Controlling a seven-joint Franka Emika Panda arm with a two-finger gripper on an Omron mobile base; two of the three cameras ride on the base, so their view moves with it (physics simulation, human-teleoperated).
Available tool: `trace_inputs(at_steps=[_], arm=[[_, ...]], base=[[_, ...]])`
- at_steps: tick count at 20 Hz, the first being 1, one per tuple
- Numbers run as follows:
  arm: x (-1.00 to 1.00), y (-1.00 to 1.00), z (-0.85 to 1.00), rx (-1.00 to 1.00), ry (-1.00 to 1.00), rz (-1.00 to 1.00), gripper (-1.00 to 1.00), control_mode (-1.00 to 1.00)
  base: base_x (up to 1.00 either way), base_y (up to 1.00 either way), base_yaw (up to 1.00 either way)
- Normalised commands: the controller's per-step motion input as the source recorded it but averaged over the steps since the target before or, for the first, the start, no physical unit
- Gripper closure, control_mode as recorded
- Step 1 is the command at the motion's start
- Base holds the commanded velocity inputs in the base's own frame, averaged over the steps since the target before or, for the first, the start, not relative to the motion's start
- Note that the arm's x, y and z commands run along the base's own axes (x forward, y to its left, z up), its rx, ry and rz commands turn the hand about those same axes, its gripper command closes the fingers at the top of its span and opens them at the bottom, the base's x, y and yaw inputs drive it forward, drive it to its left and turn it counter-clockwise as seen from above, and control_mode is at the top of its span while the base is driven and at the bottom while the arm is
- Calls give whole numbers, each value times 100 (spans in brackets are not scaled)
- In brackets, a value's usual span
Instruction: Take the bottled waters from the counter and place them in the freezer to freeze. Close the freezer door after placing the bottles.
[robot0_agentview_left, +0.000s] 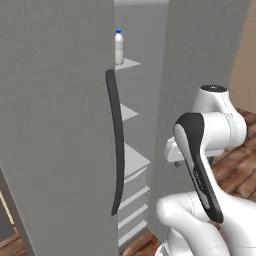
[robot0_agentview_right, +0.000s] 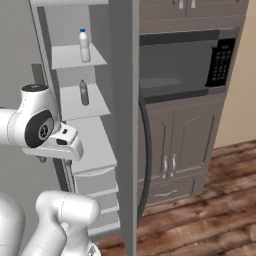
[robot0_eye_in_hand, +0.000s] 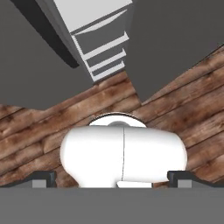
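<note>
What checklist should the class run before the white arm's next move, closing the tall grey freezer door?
1. Whitish blue-capped plastic bottle upright on upper pale shelf: ok.
2. Darker grey see-through bottle upright on the shelf below: ok.
3. Two-finger gripper open and empty: ok.
4. Tall plain grey freezer door shut: not ok, it stands ajar.
5. Long dark bar handle unobstructed: ok.
6. Bottles clear of the door's swing: cannot tell.
</note>
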Motion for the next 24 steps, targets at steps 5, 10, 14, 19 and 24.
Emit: trace_inputs(at_steps=[5, 10, 14, 19, 24], arm=[[0, 0, 0, 0, 0, 0, -100, 100], [0, 0, 0, 0, 0, 0, -100, 100], [0, 0, 0, 0, 0, 0, -100, 100], [0, 0, 0, 0, 0, 0, -100, 100], [0, 0, 0, 0, 0, 0, -100, 100]], base=[[-38, -40, 23], [-46, -37, 30], [-30, -43, 35], [-7, -51, 35], [0, -78, 28]])
